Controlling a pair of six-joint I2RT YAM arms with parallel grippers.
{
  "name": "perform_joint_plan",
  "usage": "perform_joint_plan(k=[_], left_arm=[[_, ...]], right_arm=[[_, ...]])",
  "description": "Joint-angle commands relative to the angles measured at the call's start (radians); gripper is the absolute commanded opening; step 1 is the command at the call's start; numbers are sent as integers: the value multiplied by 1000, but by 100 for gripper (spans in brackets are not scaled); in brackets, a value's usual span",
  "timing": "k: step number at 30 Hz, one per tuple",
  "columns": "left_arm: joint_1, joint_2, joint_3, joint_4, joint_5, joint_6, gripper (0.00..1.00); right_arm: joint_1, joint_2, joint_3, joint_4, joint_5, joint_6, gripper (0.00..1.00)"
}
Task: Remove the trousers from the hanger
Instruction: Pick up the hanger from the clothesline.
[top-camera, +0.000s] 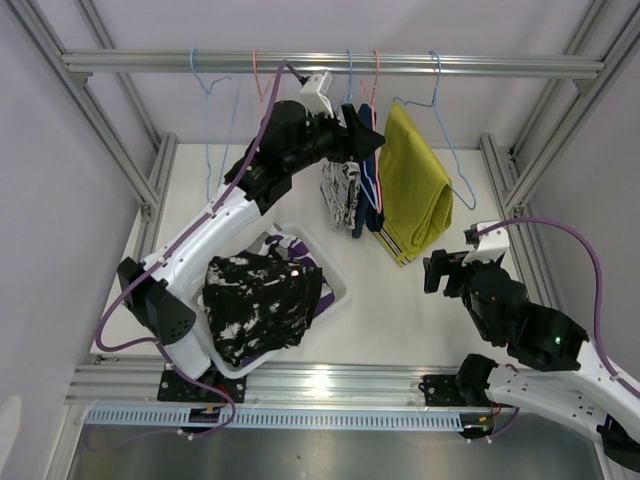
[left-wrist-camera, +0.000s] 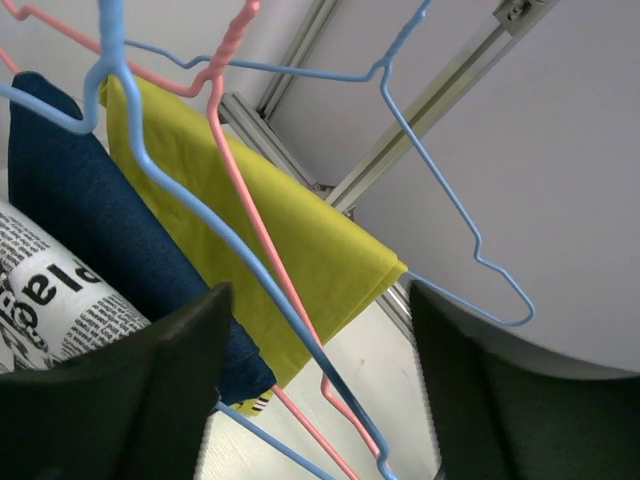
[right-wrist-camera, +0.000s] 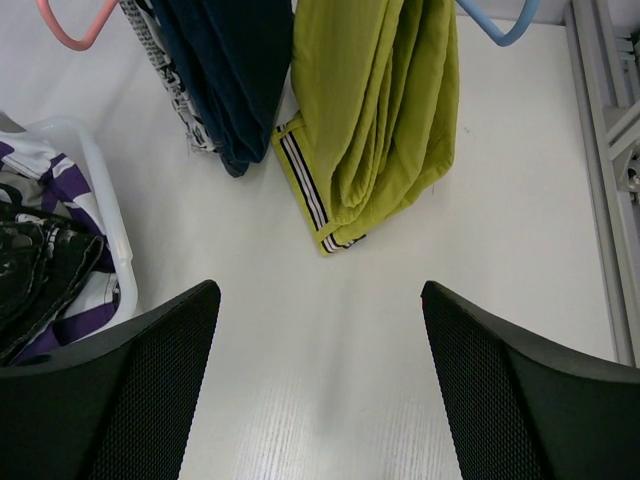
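Presently, third removal in hand: splotched pair (top-camera: 260, 305) and camouflage pair (top-camera: 285, 243) lie in the basket (top-camera: 340, 290), printed pair (top-camera: 338, 195), navy pair (left-wrist-camera: 80, 200) and mustard pair (top-camera: 415, 185) hang on hangers (left-wrist-camera: 450, 210); left gripper (left-wrist-camera: 320, 340) hovers spread beside the navy pair, right gripper (right-wrist-camera: 320, 300) spread high over the table (top-camera: 400, 310); next move likely needs a pinch on hanger wire, then a pull off the bar.

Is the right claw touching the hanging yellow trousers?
Apart. In the right wrist view, bare table lies between the open right claw and the lower end of the yellow trousers.
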Motion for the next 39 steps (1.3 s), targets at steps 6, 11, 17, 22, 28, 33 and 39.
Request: perform_joint_plan(k=[6,11,17,22,28,33,39], left_arm=[[-8,1,-8,148,45,10,55],[-8,34,-5,167,61,12,42],[-7,69,35,135,65,19,37],[-5,69,21,143,68,-1,16],[-2,60,47,125,70,15,1],[-1,-4,52,83,44,47,0],[-1,-71,27,83,31,65,1]], right_arm=[[-28,16,-1,43,-3,0,87],[-39,18,-3,44,-14,2,88],[-50,25,-4,46,-26,5,88],[-59,30,-6,50,-38,2,88],[-65,33,-6,52,-57,0,88],[-68,36,-6,53,-64,0,89],[-68,29,-8,49,-67,5,89]])
